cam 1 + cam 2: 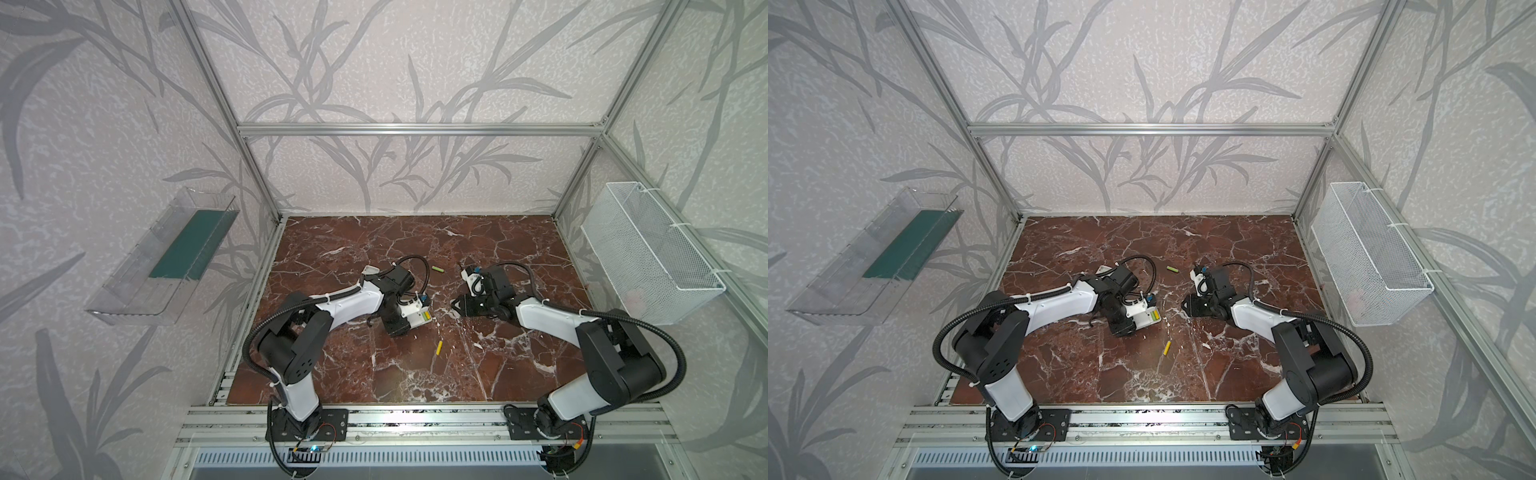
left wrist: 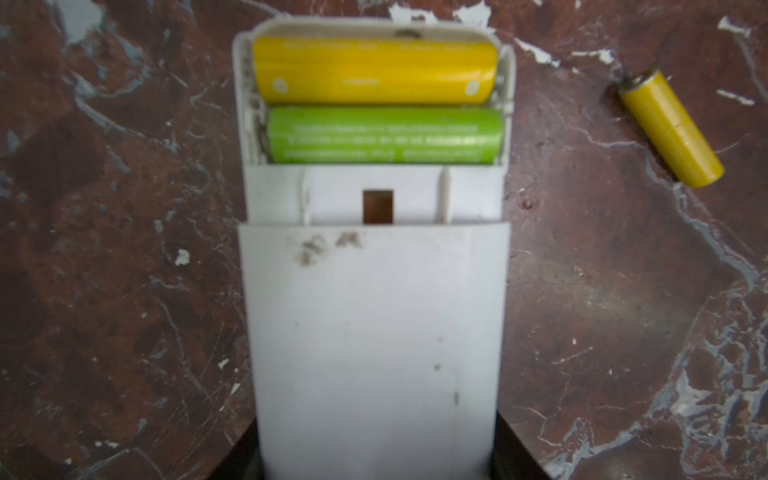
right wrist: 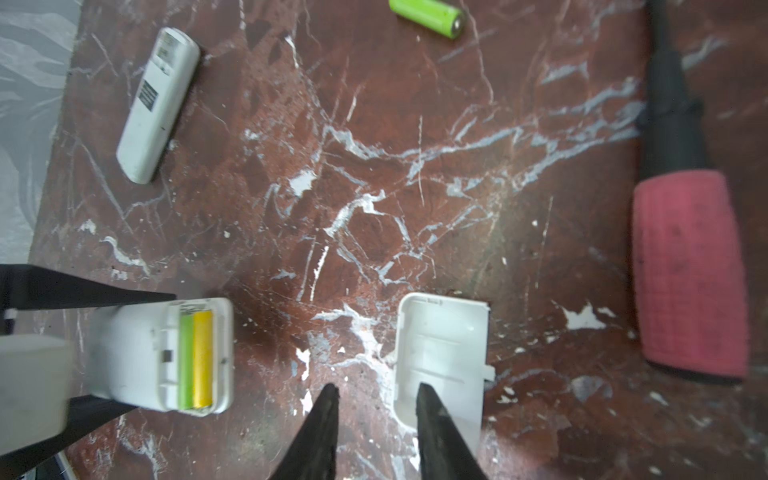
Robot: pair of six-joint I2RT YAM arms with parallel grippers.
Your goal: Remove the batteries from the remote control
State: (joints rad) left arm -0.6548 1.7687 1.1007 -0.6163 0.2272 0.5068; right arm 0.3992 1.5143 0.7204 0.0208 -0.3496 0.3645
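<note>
two loose batteries (image 1: 439,347) (image 1: 437,270) lay mid-worktop (image 1: 332,249), clear of every edge; left pincer (image 3: 156,353) gripped the remote control (image 2: 374,332), right pincer (image 3: 376,390) gaped by the battery cover (image 3: 440,345).

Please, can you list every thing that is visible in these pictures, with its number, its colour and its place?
held remote: 1, white, in the left gripper, battery bay open
seated batteries: 2, one yellow and one green, side by side in that bay
loose batteries: 2, one green and one yellow, apart on the table
second remote: 1, white, lying on the table
battery cover: 1, white, on the table
screwdriver: 1, red handle, on the table
table: 1, red-brown marble
clear tray: 1, transparent with a green mat, left wall
wire basket: 1, white, right wall
left gripper: 1, black jaws, shut on the held remote
right gripper: 1, black jaws, apart and empty, beside the battery cover
</note>
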